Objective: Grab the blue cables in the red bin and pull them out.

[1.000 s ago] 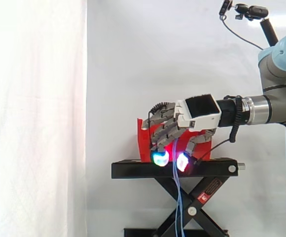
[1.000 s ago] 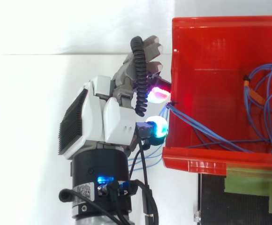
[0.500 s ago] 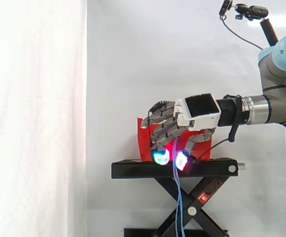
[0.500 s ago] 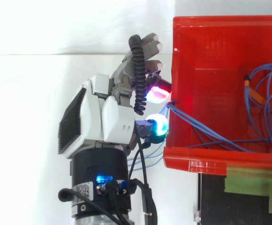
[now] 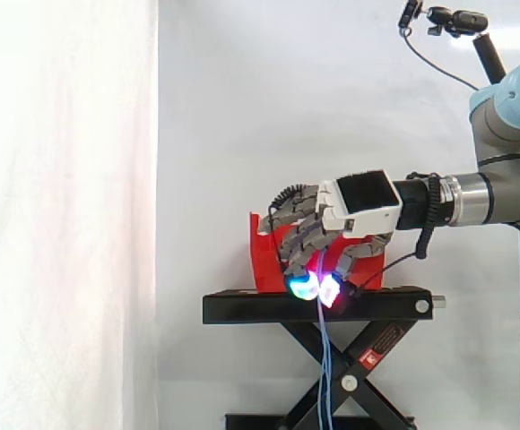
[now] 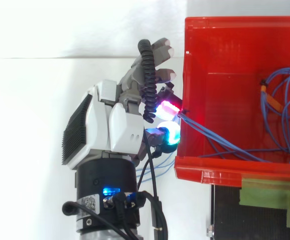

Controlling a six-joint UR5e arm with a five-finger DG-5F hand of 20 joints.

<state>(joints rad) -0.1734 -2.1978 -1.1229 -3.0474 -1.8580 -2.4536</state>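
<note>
White curtain (image 5: 63, 179) bkgd; blue cables (image 6: 212, 131) over red bin (image 6: 235, 50) wall, vertical below, pinched in robot hand (image 6: 110, 125).

- A robotics lab test cell: a white curtain (image 5: 63, 215) forms the backdrop from 9 to 12 o'clock.
- A black scissor-lift stand (image 5: 242, 309) at 6 o'clock bears a red bin (image 6: 235, 50).
- An industrial arm (image 5: 502, 193) enters at 3 o'clock.
- A pole-mounted camera (image 5: 457, 20) sits at 1 o'clock.

A black stand (image 5: 242, 307) rests before a white curtain (image 5: 63, 224). Green tape (image 6: 265, 198) lies on its top at five o'clock; a camera (image 5: 462, 20) perches at one o'clock.
</note>
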